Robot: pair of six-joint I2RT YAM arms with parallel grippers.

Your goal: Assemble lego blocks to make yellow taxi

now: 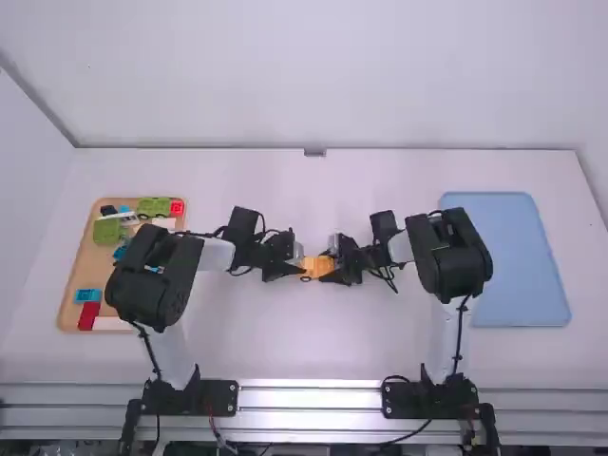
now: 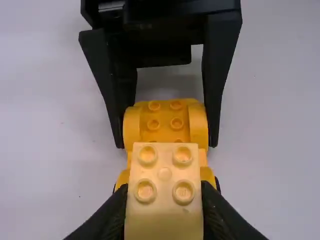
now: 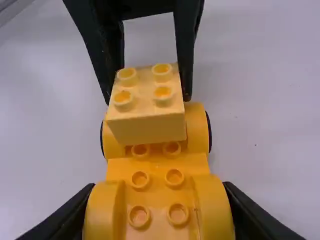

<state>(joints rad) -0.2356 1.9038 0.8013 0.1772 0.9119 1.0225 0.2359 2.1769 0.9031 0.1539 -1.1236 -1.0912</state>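
Yellow block: one, pale, with four studs on top; the block is over one end of the car base, near the middle of the table; probably there to add height to the taxi's body; whether it is fully seated I cannot tell.
Left gripper: one; its fingers pinch the block by two opposite sides, leaving the studs free above; the left gripper likely grips there to line it up and press it down.
Right gripper: one; the right gripper is closed about the base at its other end, a finger against each of the two rounded fenders; presumably a brace, so the base cannot slide or tip under the push.
Car base: one, orange-yellow; six studs show beyond the block in the right wrist view, in three pairs.
Wooden tray: one, at the left; the wooden tray holds two red pieces, among green, blue and white ones, likely kept aside as spares.
Blue tray: one, at the right; the blue tray perhaps awaits the finished taxi.
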